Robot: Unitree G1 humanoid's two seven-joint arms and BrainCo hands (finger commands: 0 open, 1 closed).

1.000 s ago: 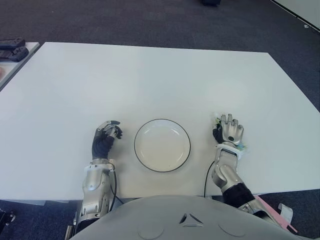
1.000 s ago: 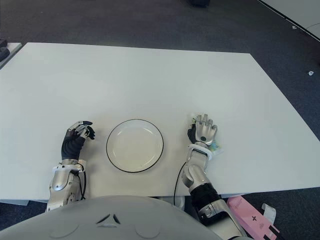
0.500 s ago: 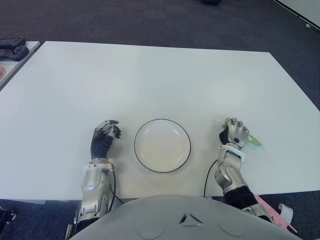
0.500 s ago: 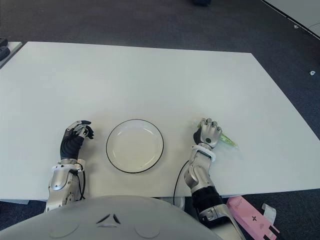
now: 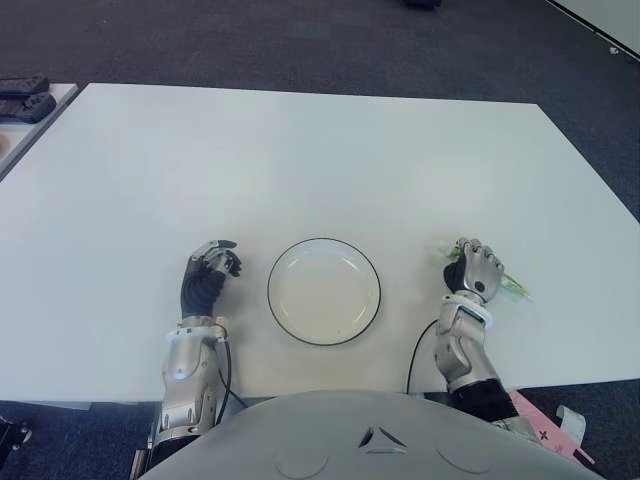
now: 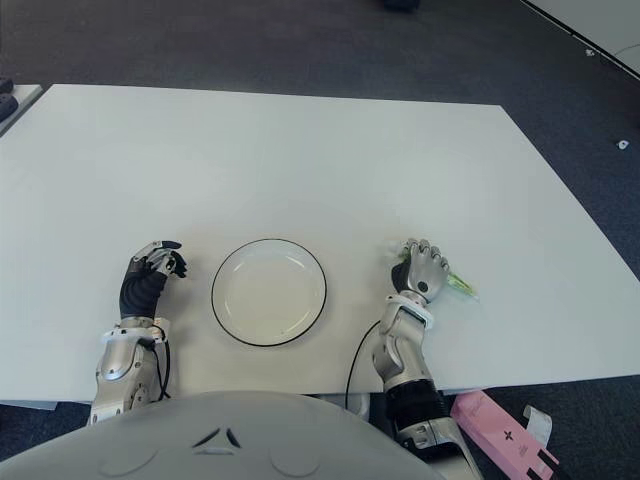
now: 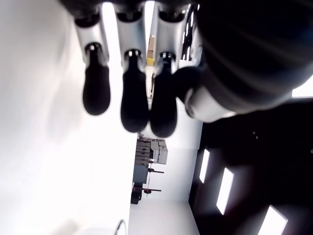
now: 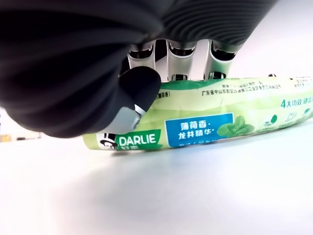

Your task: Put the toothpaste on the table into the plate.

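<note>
The toothpaste (image 8: 210,122) is a green tube lying flat on or just above the white table (image 5: 320,160), right of the plate. My right hand (image 5: 477,268) is curled over it, fingers wrapped round the far side and thumb pressed on the near side. In the eye views only the tube's end (image 5: 515,287) sticks out to the right of the hand. The white plate (image 5: 324,241) with a dark rim sits empty at the table's front centre. My left hand (image 5: 210,265) shows left of the plate, fingers curled on nothing.
A dark device (image 5: 25,98) lies on a neighbouring surface at the far left. A pink box (image 5: 545,435) is on the floor at the lower right. The table's front edge runs just behind both wrists.
My right hand was spread over the tube one second ago; its fingers have since curled shut round the toothpaste and the hand shifted slightly right. The left hand has not moved.
</note>
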